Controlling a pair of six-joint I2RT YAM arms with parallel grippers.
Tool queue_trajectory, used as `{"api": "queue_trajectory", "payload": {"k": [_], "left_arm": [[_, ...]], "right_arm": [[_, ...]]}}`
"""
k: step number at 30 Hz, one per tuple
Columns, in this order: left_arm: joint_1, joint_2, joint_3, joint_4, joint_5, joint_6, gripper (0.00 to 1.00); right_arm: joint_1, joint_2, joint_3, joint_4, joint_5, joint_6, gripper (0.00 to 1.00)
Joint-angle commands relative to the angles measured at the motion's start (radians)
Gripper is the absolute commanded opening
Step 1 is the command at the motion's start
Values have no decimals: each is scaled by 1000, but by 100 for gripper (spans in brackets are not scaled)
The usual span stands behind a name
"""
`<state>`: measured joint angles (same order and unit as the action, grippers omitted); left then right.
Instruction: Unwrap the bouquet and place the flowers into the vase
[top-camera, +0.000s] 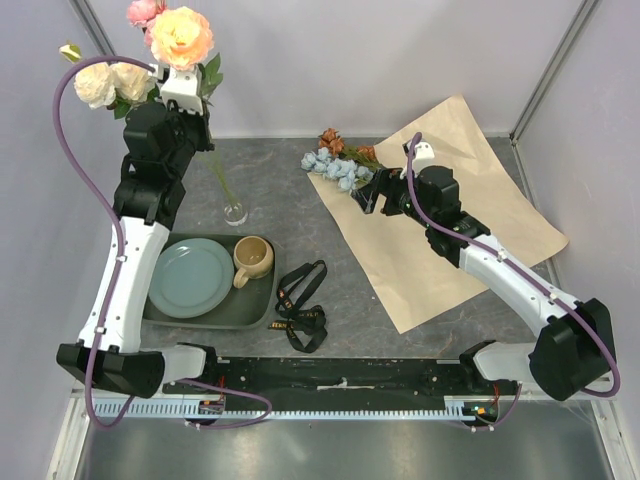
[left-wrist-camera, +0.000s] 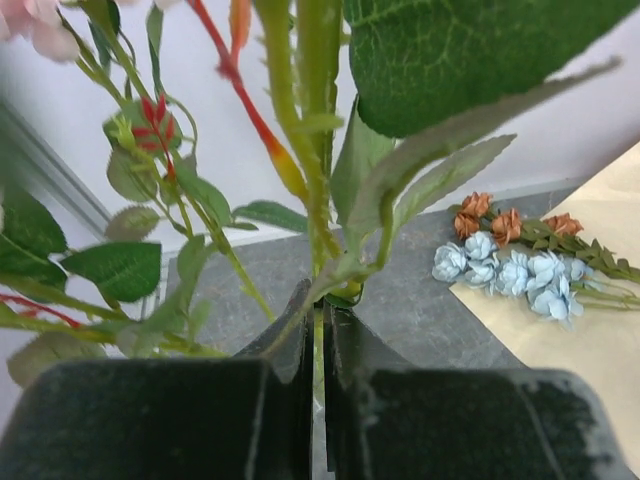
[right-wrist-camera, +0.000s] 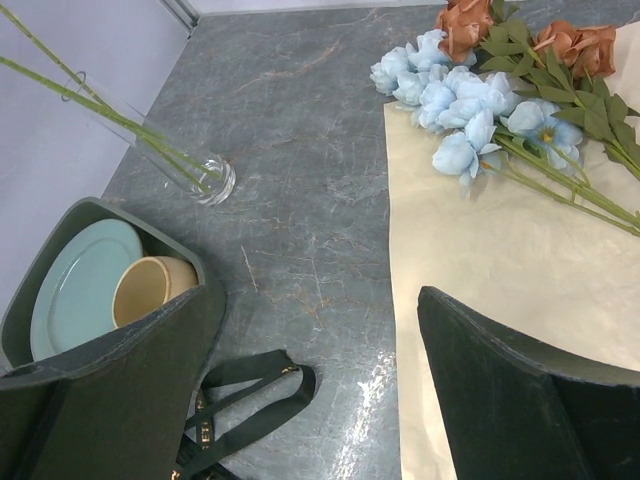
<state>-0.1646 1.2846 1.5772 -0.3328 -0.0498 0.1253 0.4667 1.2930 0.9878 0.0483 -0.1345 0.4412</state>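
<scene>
The left gripper (left-wrist-camera: 320, 318) was raised high at the back left, its jaws pressed together on the green stems (left-wrist-camera: 318, 200) of the pink, peach and cream flowers (top-camera: 180, 38). Below it stood the vase (top-camera: 235, 210), on the table (top-camera: 290, 215) just behind the tray (top-camera: 255, 312), with thin green stems inside it; whether those were the same stems the claw pinched could not be told. The tray held a pale blue plate (top-camera: 192, 278) and a tan mug (top-camera: 252, 258), side by side. The right gripper (right-wrist-camera: 320, 298) hung well above the table with its jaws spread wide, holding nothing, at the left edge of the flat paper (top-camera: 470, 220). Blue blooms (top-camera: 335, 168) and rust blooms (top-camera: 332, 140) lay at the paper's far corner. The ribbon (top-camera: 300, 305) lay loose right of the tray.
</scene>
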Motion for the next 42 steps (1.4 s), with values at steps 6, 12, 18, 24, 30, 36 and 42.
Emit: {"api": "queue_trajectory", "payload": {"k": [6, 12, 18, 24, 30, 36, 42], "left_arm": [[5, -106, -192, 147, 45, -55, 2], [7, -133, -293, 179, 37, -47, 2], [5, -142, -364, 201, 45, -62, 2], [5, -125, -362, 209, 27, -61, 2], [7, -70, -326, 204, 8, -50, 2], [11, -15, -286, 193, 2, -36, 2], [13, 12, -276, 189, -10, -13, 2]], "right_arm": [[-3, 8, -14, 50, -19, 21, 92], [-3, 3, -17, 50, -22, 24, 92], [-5, 6, -17, 51, -28, 31, 92], [-3, 8, -20, 55, -28, 34, 92], [-3, 11, -21, 58, -31, 33, 92], [-8, 5, -26, 56, -25, 25, 92], [-13, 9, -28, 56, -27, 25, 93]]}}
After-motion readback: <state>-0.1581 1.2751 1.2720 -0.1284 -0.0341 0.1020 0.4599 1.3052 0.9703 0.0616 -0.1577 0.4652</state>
